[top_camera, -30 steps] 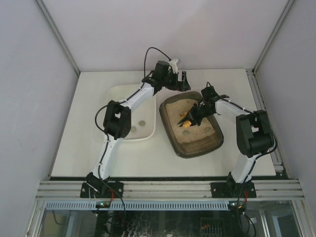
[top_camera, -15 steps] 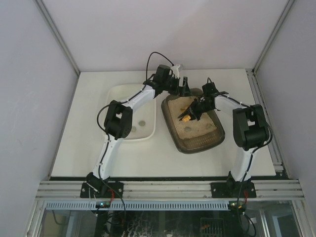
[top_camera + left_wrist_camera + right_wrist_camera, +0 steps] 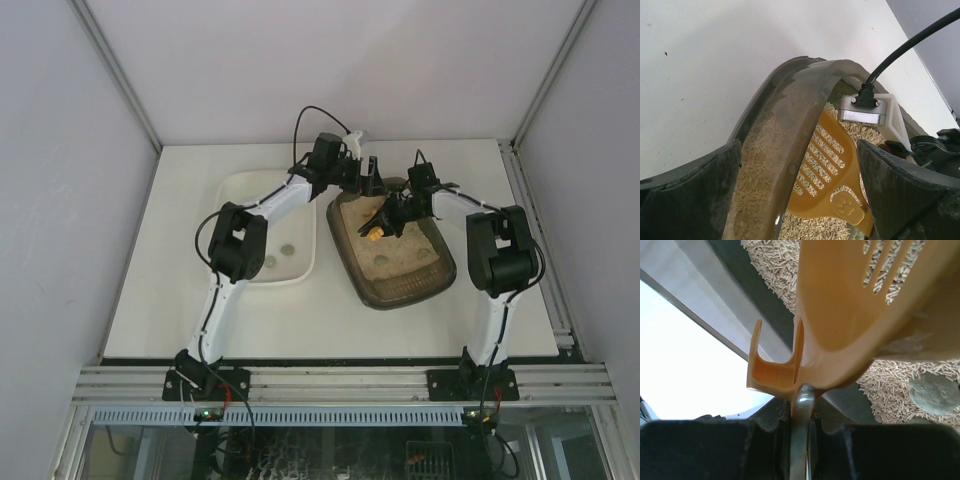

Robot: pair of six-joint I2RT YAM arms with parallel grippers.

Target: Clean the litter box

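On the white table (image 3: 180,300), right of centre, sits the litter box (image 3: 405,298). Its long axis runs far-to-near and is slightly skewed, with the far end leaning left and the near end right. Beige pellet litter fills it. The white tub (image 3: 250,200) lies just beside it on the left, roughly parallel, with two small dark bits (image 3: 288,248) inside.

Both arms crowd the box's far end. The left arm crosses over the tub, and the left gripper (image 3: 368,180) is at the far rim. Jaws are spread wide with nothing held. In the wrist view the rim passes between the fingers, one outside the wall and one over the litter. Contact can't be told.

The right gripper (image 3: 392,218) is over the far half of the litter, jaws closed tight on the handle of the orange slotted scoop (image 3: 829,165). The scoop blade points toward the box's left wall and hangs low over the pellets. The right wrist's white camera mount and cable sit close to the left gripper's inner finger.

A grey-green clump (image 3: 934,395) lies on the litter beside the scoop.
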